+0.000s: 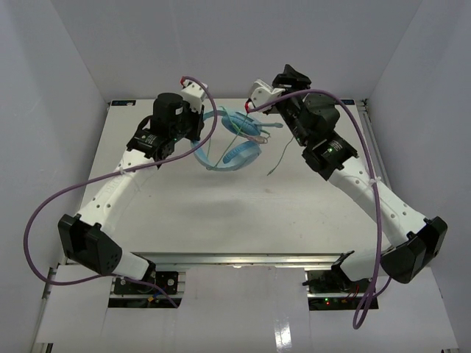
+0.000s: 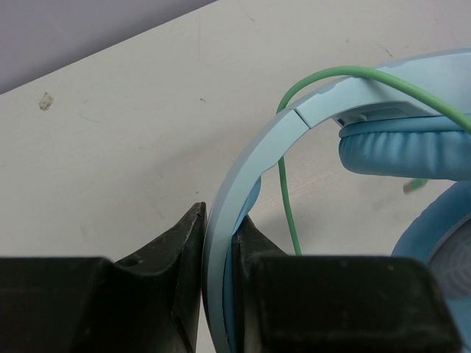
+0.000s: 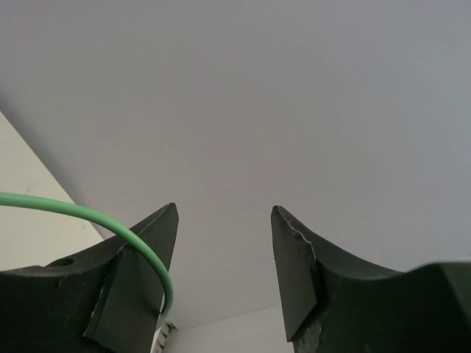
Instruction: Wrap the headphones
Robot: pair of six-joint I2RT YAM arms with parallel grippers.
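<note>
Thick purple robot cables (image 1: 44, 213) are being looped loosely beside both arms, and the white surface (image 1: 243, 213) is being enclosed by pale walls (image 1: 66, 66) on three sides. The headphones (image 1: 239, 143) are being held over the far middle of the surface, between the two arms; whether the lower ear cup is touching the surface cannot be told. The light blue headband is being clamped edge-on by the left end effector (image 2: 221, 217), its fingers being pressed against both faces of the band. The thin green cable (image 2: 283, 184) is being draped over the headband, and one strand is being left hanging towards the surface beside the right arm. The left arm is being reached forward and bent inward. The right arm is being raised and angled inward. The right end effector (image 3: 224, 212) is being kept wide open towards the back wall, nothing being gripped; the cable is merely being carried across the finger at the left of the right wrist view.
</note>
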